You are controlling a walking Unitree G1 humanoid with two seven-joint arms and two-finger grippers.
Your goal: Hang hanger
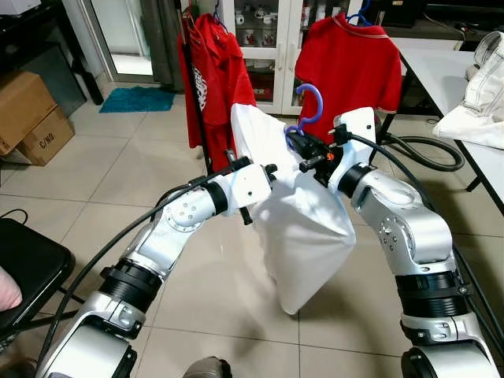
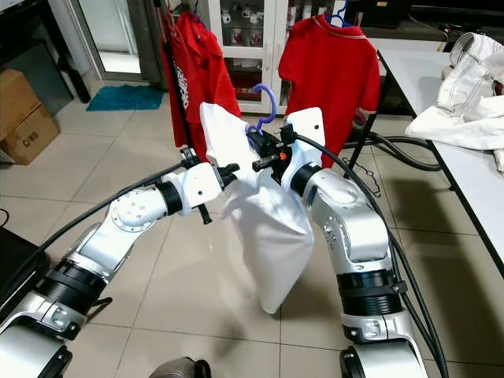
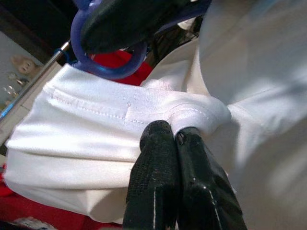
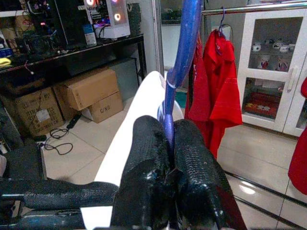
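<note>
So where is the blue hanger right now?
The blue hanger is held up in the middle of the head views, pinched by the right gripper, with the white shirt hanging from it and the red shirts on the rack just behind.

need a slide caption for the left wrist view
Left hand pinches a fold of the white shirt below the blue hanger hook.

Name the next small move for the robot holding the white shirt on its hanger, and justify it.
Probably let go of the shirt with the left gripper and draw that arm back: the right gripper pinches the blue hanger, the left gripper pinches the white shirt, and the rail stands ahead.
</note>
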